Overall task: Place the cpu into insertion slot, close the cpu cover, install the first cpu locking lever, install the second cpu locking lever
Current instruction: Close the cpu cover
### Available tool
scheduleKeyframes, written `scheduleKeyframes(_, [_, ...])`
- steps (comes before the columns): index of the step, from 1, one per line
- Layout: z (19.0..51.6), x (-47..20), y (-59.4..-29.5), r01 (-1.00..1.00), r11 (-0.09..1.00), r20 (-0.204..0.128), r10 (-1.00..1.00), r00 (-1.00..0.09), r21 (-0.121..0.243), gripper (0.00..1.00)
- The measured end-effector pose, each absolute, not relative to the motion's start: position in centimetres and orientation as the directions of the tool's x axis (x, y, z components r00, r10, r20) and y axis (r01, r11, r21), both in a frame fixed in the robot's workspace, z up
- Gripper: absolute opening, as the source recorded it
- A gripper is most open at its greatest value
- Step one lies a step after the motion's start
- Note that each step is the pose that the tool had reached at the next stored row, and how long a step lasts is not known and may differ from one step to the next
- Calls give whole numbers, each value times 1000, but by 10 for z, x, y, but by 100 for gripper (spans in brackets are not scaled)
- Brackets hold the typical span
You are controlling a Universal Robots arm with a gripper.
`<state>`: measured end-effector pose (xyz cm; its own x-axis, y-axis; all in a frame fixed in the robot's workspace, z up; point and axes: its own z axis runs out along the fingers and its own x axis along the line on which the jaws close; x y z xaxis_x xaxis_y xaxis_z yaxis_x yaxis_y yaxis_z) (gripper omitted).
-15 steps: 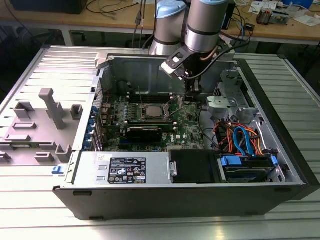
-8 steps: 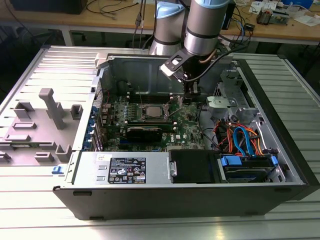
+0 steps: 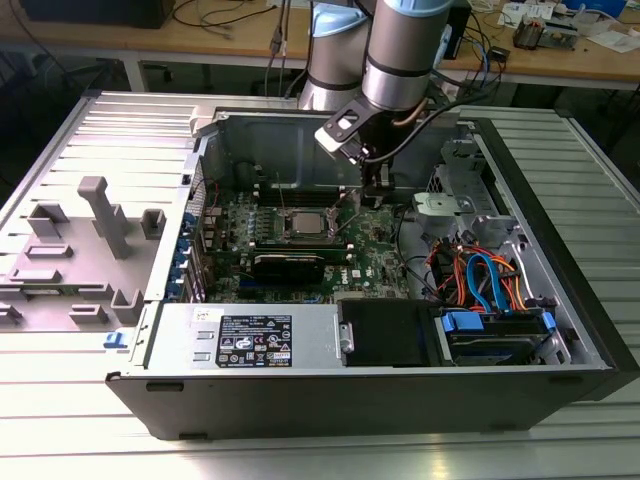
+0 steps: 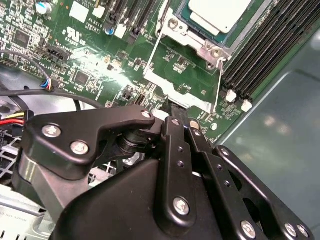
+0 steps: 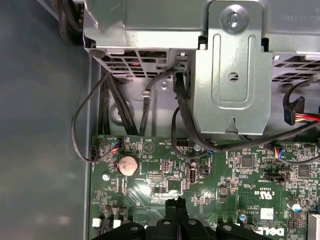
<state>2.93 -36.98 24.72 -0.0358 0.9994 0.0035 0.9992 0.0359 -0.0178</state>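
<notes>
The cpu (image 3: 305,222) lies in the insertion slot (image 3: 287,232) near the middle of the green board; its dull silver top (image 4: 220,12) shows in the second wrist view. The silver cpu cover (image 4: 200,44) stands open, tilted up off the socket. Two thin wire locking levers (image 4: 152,55) (image 4: 218,82) stand up off the board, unlatched. My gripper (image 3: 372,195) hangs just to the exterior view's right of the socket, low over the board. Its black fingers (image 5: 175,205) are pressed together with nothing visible between them, the tips (image 4: 172,112) close to the raised cover's free edge.
Long black memory slots (image 4: 265,45) flank the socket. A grey metal drive bracket (image 5: 232,75) and black cables (image 5: 182,110) sit beyond the board. The case wall (image 3: 280,140) is behind, and the power supply (image 3: 250,338) and drive bay wiring (image 3: 480,280) are in front.
</notes>
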Motion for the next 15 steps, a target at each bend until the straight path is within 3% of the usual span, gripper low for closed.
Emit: scheduleKeyframes(15, [247,19,-370,999,38,3,999,-38,-19,11])
